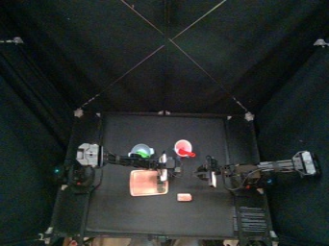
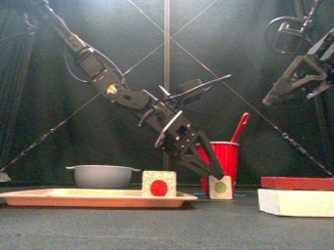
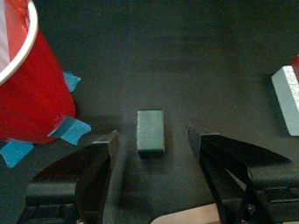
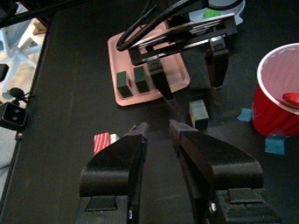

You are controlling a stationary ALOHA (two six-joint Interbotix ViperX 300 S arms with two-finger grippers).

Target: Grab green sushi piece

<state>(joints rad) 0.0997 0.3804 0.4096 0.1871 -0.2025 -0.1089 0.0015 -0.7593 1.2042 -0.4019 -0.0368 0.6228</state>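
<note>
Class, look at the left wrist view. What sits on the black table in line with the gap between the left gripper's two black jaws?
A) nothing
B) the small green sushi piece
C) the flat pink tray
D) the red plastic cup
B: the green sushi piece lies between the wide-open jaws of the left gripper, with neither jaw touching it. The red plastic cup stands off to one side.

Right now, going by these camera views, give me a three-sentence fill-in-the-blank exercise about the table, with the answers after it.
1. The jaws of the left gripper stand ___ on either side of the green sushi piece.
2. The red cup has ___ tape at its base.
3. The red-centred sushi piece stands on the pink ___.
Missing words: open; blue; tray.
</note>
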